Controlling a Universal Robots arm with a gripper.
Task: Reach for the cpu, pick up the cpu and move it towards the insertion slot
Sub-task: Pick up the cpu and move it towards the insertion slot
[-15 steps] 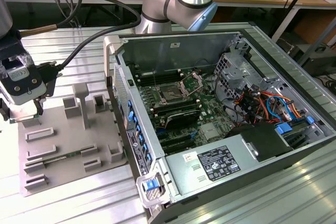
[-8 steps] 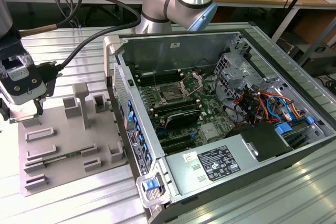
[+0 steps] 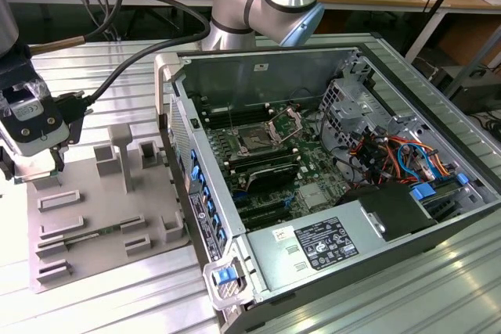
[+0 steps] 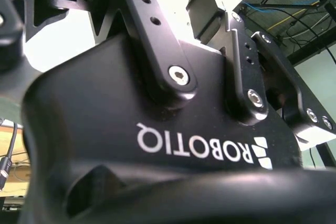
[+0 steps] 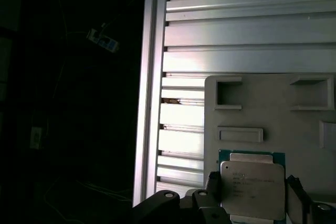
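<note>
The cpu point(image 5: 252, 184), a flat square chip with a shiny silver top and a green rim, sits between my two dark fingers point(image 5: 212, 182) in the first wrist view. Both fingers touch its opposite edges, so my gripper point(image 5: 252, 195) is shut on it, just above the grey tray point(image 5: 299, 140). In the exterior view my gripper point(image 3: 35, 168) hangs over the tray's far corner at the exterior view's left. The insertion slot point(image 3: 254, 140), a square socket with a dark centre and a raised silver bracket, lies on the motherboard inside the open computer case, far from my gripper.
The grey tray point(image 3: 102, 217) carries raised rectangular frames and upright posts point(image 3: 121, 154). The case wall point(image 3: 184, 170) stands between tray and motherboard. Black memory slots, a drive cage point(image 3: 344, 103) and coloured cables crowd the case. A thick cable point(image 3: 117, 76) trails from my wrist.
</note>
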